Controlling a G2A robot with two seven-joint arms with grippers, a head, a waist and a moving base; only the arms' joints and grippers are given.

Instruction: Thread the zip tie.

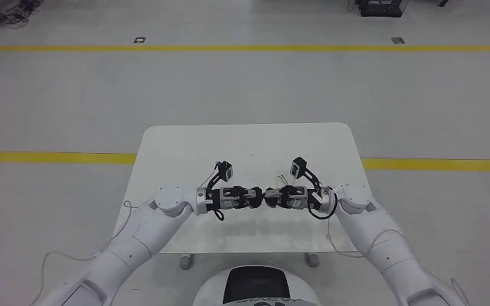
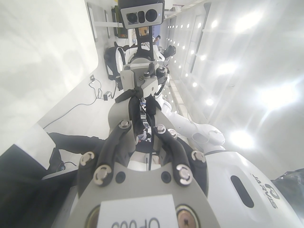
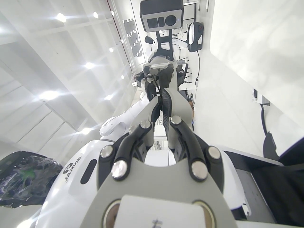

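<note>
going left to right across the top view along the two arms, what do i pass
left arm → left wrist camera → left gripper → right gripper → right wrist camera → right arm, all over the white table

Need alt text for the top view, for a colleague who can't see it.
The left claw and right claw meet tip to tip above the near half of a white table, each pointing inward toward the other.
</note>
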